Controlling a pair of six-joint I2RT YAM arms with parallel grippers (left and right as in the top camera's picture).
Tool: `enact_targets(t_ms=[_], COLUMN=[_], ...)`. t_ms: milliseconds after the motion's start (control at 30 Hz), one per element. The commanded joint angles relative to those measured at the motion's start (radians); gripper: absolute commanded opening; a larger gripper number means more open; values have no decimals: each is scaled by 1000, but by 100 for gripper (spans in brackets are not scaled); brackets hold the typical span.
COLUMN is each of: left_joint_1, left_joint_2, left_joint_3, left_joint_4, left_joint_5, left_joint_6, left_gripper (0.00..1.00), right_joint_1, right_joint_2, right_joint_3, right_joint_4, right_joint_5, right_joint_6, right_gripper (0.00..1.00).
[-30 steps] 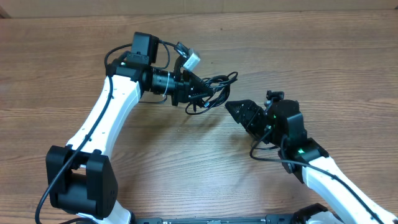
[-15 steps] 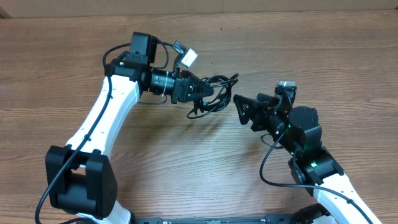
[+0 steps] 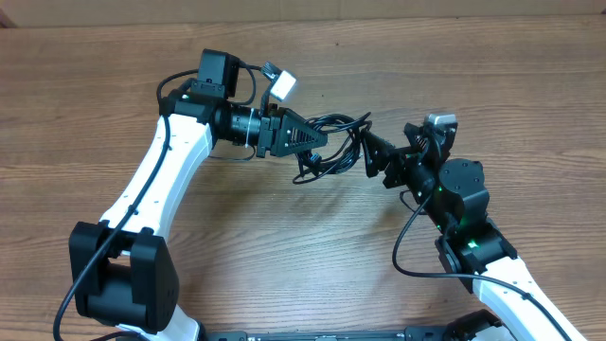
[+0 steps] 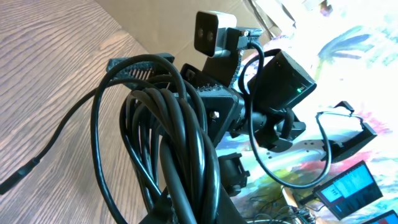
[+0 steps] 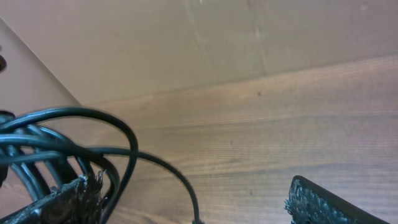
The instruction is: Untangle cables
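Left pincer (image 3: 315,139) is clenched on the cables (image 3: 337,142), gripping the black bundle at its left side. In the left wrist view the coils rise from the bottom of frame as a thick bunch of loops. Right pincer (image 3: 370,153) is released, jaws spread wide, its tip right at the bundle's right edge. In the right wrist view its two textured fingers (image 5: 65,200) sit far apart at the bottom corners. Several cable loops lie against the finger at frame left, and one thin strand curves down between the two. Whether those fingers actually touch the cable cannot be told. The bundle sits between the two pincers, near the middle of the wooden surface (image 3: 284,237), a bit toward the far side. A shadow under it suggests it is held well above the wood. One loose strand drops out of the bundle in the left wrist view, its small plug end (image 4: 17,178) over the wood. The left arm reaches in from the left and the right arm from the lower right, pincers pointing at each other. A tan cardboard wall (image 5: 186,43) stands beyond the far edge.
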Motion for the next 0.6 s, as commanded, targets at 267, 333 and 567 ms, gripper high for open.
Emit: enact_targets(t_ms=[267,333,567], left_joint_1=[-31,-47,-106], left_joint_2=[-37,-37,-37], left_joint_3=[14,14,14], left_joint_4=[-2,-2,-2], left_joint_5=[103,103,104], left_joint_6=[-5,-5,-75], left_gripper=[4,4,4], right_joint_1=[-7,-6,-8], right_joint_2=[29,51,158], right_joint_3=[-6,-6,3], right_joint_4=[110,124,192], right_joint_5=[11,12,187], right_joint_6=[35,35,92], right_gripper=[95,94,89])
